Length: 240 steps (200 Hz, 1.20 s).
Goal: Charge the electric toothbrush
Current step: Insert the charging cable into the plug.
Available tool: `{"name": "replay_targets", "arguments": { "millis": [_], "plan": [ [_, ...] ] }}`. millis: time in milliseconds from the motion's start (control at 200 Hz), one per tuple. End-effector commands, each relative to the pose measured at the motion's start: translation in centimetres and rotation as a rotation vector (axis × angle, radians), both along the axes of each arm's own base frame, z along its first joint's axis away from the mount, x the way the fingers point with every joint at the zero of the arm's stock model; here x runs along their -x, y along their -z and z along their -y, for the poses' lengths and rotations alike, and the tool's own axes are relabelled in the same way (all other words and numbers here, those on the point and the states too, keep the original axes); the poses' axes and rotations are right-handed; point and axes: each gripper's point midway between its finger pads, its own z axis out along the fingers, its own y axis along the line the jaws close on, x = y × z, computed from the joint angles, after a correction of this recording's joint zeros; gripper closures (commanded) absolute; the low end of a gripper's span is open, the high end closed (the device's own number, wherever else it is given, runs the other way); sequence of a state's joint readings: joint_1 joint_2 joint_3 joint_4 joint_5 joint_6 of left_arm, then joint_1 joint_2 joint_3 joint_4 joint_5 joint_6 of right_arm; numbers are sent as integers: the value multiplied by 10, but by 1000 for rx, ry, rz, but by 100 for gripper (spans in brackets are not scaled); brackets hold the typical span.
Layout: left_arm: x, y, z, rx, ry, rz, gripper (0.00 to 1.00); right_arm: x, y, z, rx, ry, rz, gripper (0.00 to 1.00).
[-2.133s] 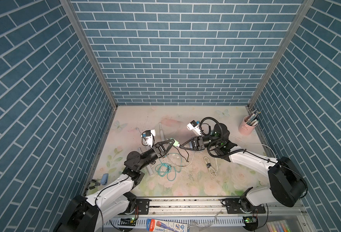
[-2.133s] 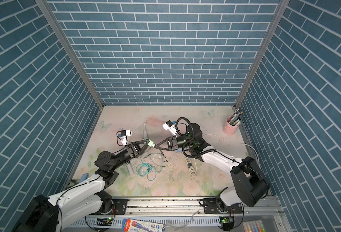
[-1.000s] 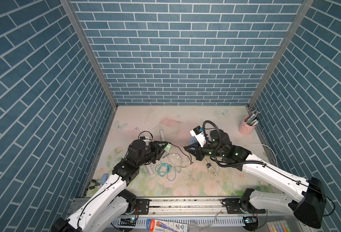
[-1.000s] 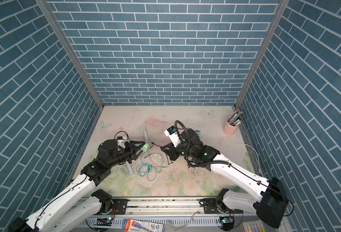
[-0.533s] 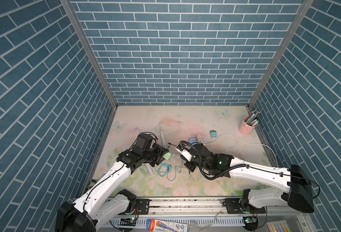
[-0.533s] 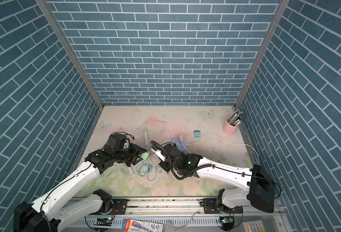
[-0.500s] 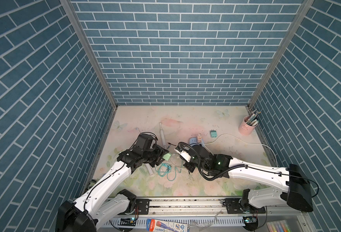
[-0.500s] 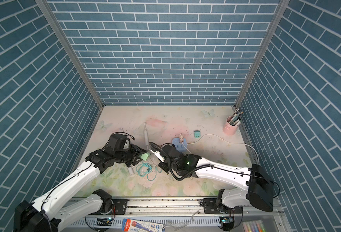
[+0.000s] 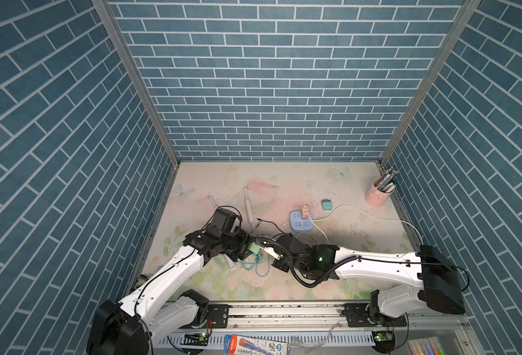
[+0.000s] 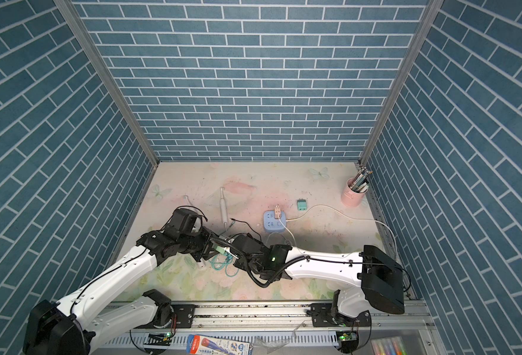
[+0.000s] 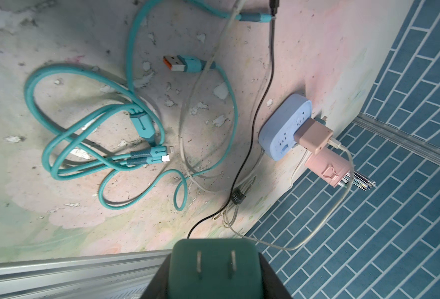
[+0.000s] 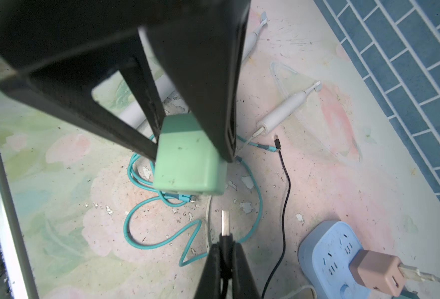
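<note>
— Black USB plug (image 12: pixel 224 222) is pinched tight in the right fingers (image 12: pixel 215 269), with the metal tip forward. Why so?
— I think to push it into the green adapter (image 12: pixel 187 160) just ahead. The left fingers (image 12: pixel 200 77) clamp that adapter from both sides, above the desk (image 12: pixel 343 181), so it cannot give way. Plug and adapter are near, not touching.
— And the electric toothbrush (image 12: pixel 286 108)?
— Beyond both fingers, lying on the desk. The small end of the black cable (image 12: pixel 287 186) lies just beside its base and seems unplugged.
— And the blue power strip (image 12: pixel 327 248) beside the right fingers?
— Probably for the adapter later.
</note>
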<state>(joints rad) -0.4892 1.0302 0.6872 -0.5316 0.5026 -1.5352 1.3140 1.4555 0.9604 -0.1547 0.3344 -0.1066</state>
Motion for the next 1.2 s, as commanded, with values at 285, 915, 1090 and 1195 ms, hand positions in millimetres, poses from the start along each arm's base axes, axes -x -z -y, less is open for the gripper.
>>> {"name": "replay_targets", "arguments": {
  "millis": [285,915,1090,1195],
  "plan": [
    [13,24,1,50,-64,-124,100,4,0,-15,27,-35,63,100],
    [22,32,-9,113,-186,-203,100,21,13,-7,30,-68,-1,100],
    [22,29,-8,111,-180,-201,100,25,22,-9,53,-83,-10,100],
    [23,30,-9,95,-169,-203,100,25,23,-12,52,-83,-9,100]
  ]
}}
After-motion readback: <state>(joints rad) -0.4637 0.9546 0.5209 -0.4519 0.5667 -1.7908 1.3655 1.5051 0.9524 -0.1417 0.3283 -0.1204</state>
